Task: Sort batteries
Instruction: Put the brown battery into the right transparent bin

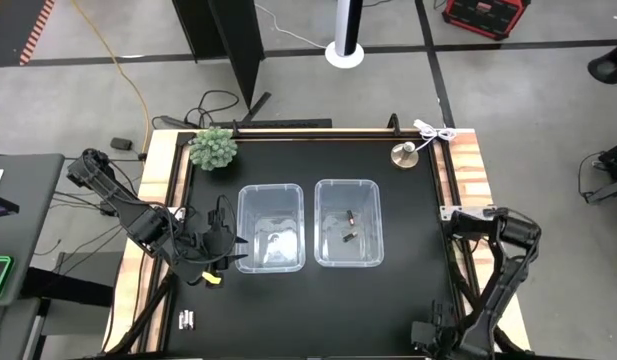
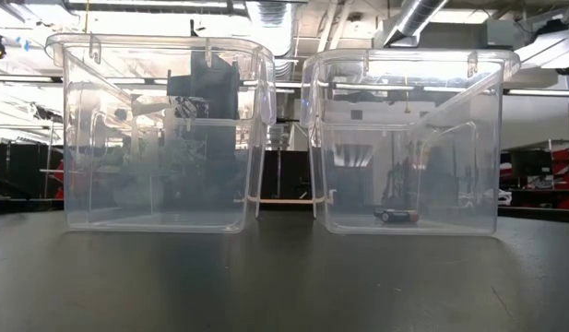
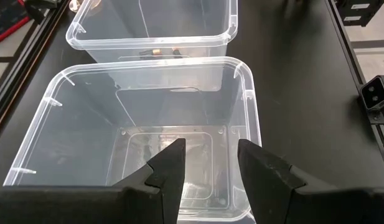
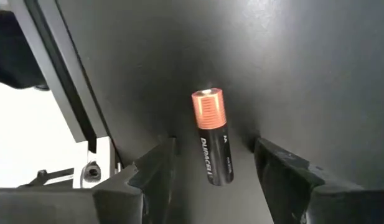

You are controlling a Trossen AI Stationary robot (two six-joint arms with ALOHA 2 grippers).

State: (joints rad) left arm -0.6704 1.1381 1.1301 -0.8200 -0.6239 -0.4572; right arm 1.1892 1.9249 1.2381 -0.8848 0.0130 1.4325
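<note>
Right claw (image 4: 211, 163): you are holding it spread wide at the counter's (image 1: 408, 215) right edge, straddling a Duracell battery (image 4: 211, 135) lying flat between the fingers.
Step in hand: you are lining up the pick; keep it centred, close across the battery's body.
Left claw (image 3: 209, 163): you are hovering it open at the left bin's (image 1: 271, 227) outer edge, empty.
Sorted so far: two dark batteries (image 1: 350, 225) are sitting in the right bin (image 1: 348, 223).
Waiting: a pale battery pair (image 1: 186, 319) is lying on the counter's front-left corner.

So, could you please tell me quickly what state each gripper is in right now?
Left gripper: open, empty, over the left bin.
Right gripper: open, its fingers either side of a battery lying on the table, not gripping it.
</note>
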